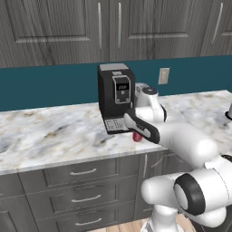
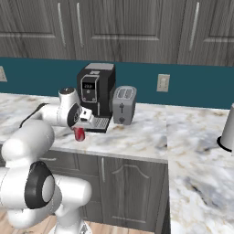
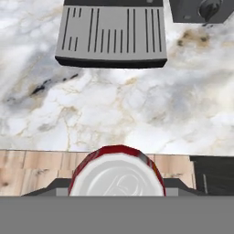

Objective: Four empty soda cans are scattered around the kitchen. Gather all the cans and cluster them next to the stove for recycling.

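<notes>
Red soda can [image 3: 117,173] gripped by end effector [image 3: 117,189].

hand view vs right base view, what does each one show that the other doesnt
Hand view alone: the silvery top of the red can seen end-on between the jaws, which are shut on it, with wood floor beyond the counter edge below it.

Right base view alone: the top of the silver toaster beside the coffee machine, a wall outlet on the teal backsplash, the grey cabinets above and below, and the arm itself.

Both: the red can, the marble counter, and the coffee machine's slotted drip tray.
</notes>
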Controlling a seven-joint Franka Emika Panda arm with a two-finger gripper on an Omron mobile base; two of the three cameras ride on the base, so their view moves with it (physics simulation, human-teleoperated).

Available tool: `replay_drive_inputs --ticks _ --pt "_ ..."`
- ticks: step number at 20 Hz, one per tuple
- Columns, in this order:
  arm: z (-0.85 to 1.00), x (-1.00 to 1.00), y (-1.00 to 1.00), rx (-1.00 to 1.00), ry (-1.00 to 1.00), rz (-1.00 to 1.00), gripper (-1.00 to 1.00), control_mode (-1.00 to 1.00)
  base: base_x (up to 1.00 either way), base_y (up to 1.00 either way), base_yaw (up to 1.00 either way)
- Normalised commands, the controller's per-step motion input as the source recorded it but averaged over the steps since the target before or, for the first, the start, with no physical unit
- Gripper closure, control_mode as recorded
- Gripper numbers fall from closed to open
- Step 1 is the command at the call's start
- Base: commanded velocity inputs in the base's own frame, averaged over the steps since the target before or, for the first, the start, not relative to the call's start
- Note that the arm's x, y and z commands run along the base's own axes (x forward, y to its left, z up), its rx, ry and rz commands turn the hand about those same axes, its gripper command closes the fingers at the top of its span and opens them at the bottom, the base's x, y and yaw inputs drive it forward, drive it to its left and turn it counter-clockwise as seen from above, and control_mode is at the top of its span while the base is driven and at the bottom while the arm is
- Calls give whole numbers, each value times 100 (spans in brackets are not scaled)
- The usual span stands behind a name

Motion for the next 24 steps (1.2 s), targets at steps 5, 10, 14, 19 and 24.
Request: replay_drive_inputs --ticks 5,10,14,19,24 --pt "24 -25 1 0 0 0 100 -100 0 0 0" --pt "0 0 0 0 0 0 100 100 -33 27 -3" --pt "0 0 0 0 0 0 100 100 -26 60 -8" --pt "0 0 0 0 0 0 100 100 -14 81 -9" --pt "0 0 0 0 0 0 100 100 -19 88 -9"
